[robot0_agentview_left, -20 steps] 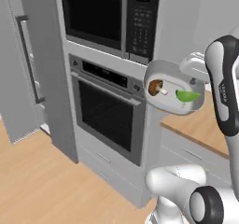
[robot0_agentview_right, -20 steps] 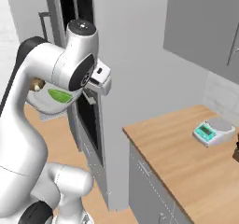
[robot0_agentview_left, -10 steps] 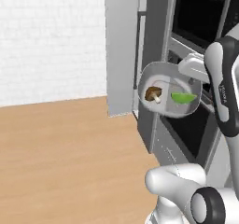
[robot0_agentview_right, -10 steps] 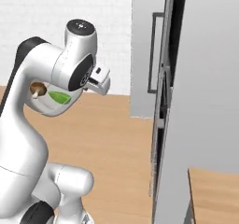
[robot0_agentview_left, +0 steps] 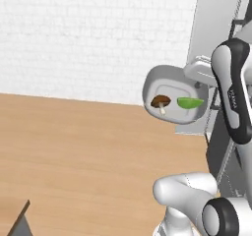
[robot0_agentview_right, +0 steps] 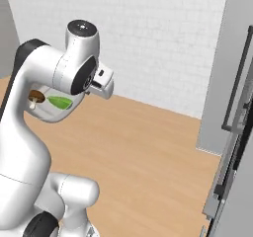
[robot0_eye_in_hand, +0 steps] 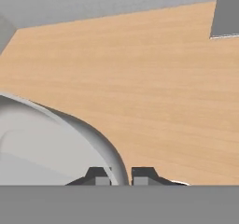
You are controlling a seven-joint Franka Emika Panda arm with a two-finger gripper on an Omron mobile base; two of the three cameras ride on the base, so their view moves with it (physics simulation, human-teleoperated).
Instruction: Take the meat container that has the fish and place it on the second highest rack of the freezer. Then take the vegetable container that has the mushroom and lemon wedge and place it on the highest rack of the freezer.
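- While the white arm stands tall and bends over at the top, the hand (robot0_eye_in_hand: 119, 175) is shut tight on the rim of the vegetable container (robot0_agentview_left: 173, 100).
- In the hand view, the two dark fingertips (robot0_eye_in_hand: 97, 176) pinch the thin grey rim from both sides, one inside the dish and one outside.
- The dish hangs up in the air, high over the wooden floor (robot0_agentview_left: 74, 156), and touches nothing else.
- From the left base view it tips its pale inside toward the camera.
- The mushroom (robot0_agentview_left: 160, 102) lies in the dish, brown cap up and pale stem down.
- The lemon wedge (robot0_agentview_left: 189, 103) lies just beside it, on the side nearer the arm.
- The tall grey freezer (robot0_agentview_right: 232, 73) stands past the arm, with its long dark handle (robot0_agentview_right: 236, 80) on the front.
- A white brick wall (robot0_agentview_left: 88, 38) is behind the dish.
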